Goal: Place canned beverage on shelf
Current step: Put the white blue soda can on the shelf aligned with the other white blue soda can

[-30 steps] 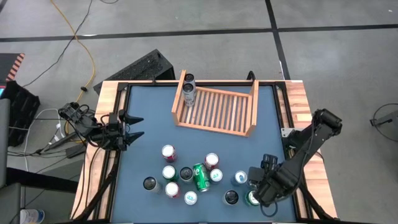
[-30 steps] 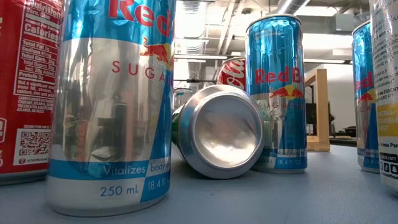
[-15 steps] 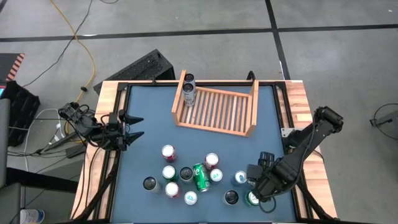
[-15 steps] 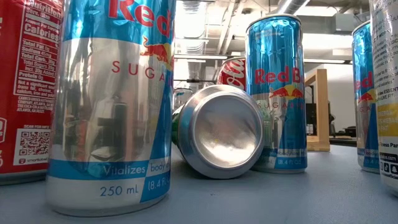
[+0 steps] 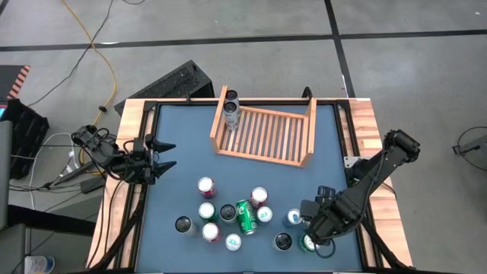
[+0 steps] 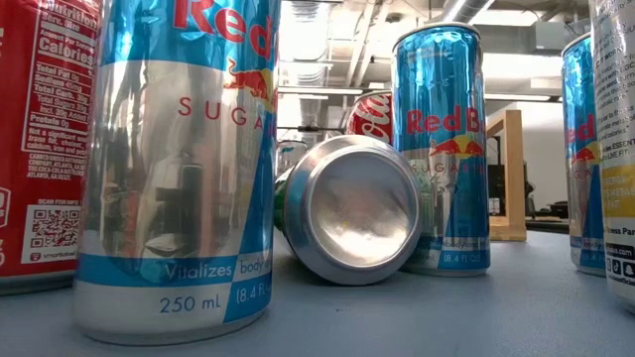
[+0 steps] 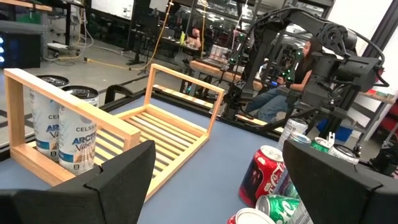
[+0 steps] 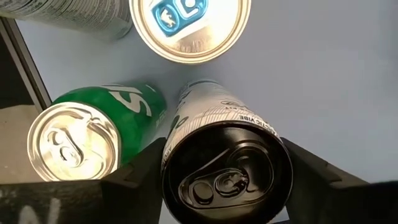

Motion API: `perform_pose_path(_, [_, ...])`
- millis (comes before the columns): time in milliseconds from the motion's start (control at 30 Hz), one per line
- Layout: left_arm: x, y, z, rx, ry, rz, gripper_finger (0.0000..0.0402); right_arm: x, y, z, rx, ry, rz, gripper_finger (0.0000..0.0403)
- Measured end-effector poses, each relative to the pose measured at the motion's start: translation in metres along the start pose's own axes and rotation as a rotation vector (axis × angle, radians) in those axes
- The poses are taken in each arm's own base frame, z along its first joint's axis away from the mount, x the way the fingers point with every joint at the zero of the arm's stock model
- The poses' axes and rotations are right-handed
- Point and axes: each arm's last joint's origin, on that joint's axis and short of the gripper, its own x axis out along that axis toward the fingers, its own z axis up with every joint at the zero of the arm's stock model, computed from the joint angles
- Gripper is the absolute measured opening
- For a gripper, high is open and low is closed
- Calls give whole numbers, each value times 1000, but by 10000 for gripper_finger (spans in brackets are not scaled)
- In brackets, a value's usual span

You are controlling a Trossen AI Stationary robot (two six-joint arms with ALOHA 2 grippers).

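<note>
**Operator:** Report the position of the shelf (image 5: pixel 266 135).

**Technician:** The shelf lies at the far middle of the surface (image 5: pixel 179 186), with its low front rim towards the can cluster. Two upright cans (image 5: pixel 230 107) stand in its left end corner, touching each other. The rest of the slatted base is bare.

**Operator:** State of the right end effector (image 5: pixel 310 232)?

**Technician:** It is lowered over the near right part of the cluster, close to the surface's right rail. In the right wrist view, its fingers (image 8: pixel 127 183) stand apart, one on each side of an upright black-topped can (image 8: pixel 227 171) with a white and green body. Both fingers sit just beside the can wall. Whether they press on it cannot be told. A green can (image 8: pixel 93 137) with a silver top stands just beside that can, and a can with a blue tab (image 8: pixel 189 25) stands a little beyond it.

**Operator:** State of the left end effector (image 5: pixel 166 158)?

**Technician:** It waits at the left edge of the surface, well apart from the cluster. Its fingers are spread wide with nothing between them.

**Operator:** Other items?

**Technician:** One green can (image 5: pixel 245 217) lies on its side within the cluster. The remaining cans stand upright.
</note>
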Motion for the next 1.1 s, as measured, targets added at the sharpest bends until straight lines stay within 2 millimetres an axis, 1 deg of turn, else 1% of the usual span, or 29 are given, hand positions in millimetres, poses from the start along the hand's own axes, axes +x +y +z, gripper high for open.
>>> perform_pose_path(200, [0, 0, 0, 0, 0, 0, 341, 0, -3, 3, 16, 2, -4, 240])
perform_pose_path(300, [0, 0, 0, 0, 0, 0, 341, -5, -7, 3, 37, -5, -3, 240])
perform_pose_path(367, [0, 0, 0, 0, 0, -2, 341, -12, -13, 4, 53, -33, -9, 240])
perform_pose_path(467, [0, -1, 0, 0, 4, -23, 341, -32, -25, 4, 89, -61, -12, 241])
perform_pose_path(633, [0, -1, 0, 7, 6, -35, 341, -50, -55, 6, 159, -36, -83, 241])
perform_pose_path(700, [0, -1, 0, 13, 6, -35, 341, -55, -69, 11, 191, -42, -90, 242])
perform_pose_path(867, [0, -1, 0, 11, 6, -35, 341, -58, -98, 33, 242, -54, -97, 243])
perform_pose_path(967, [0, -1, 0, 10, 6, -35, 341, -57, -113, 45, 229, -34, -72, 243])
perform_pose_path(1100, [0, -1, 0, 10, 6, -35, 341, -59, -128, 65, 193, -54, -21, 243])
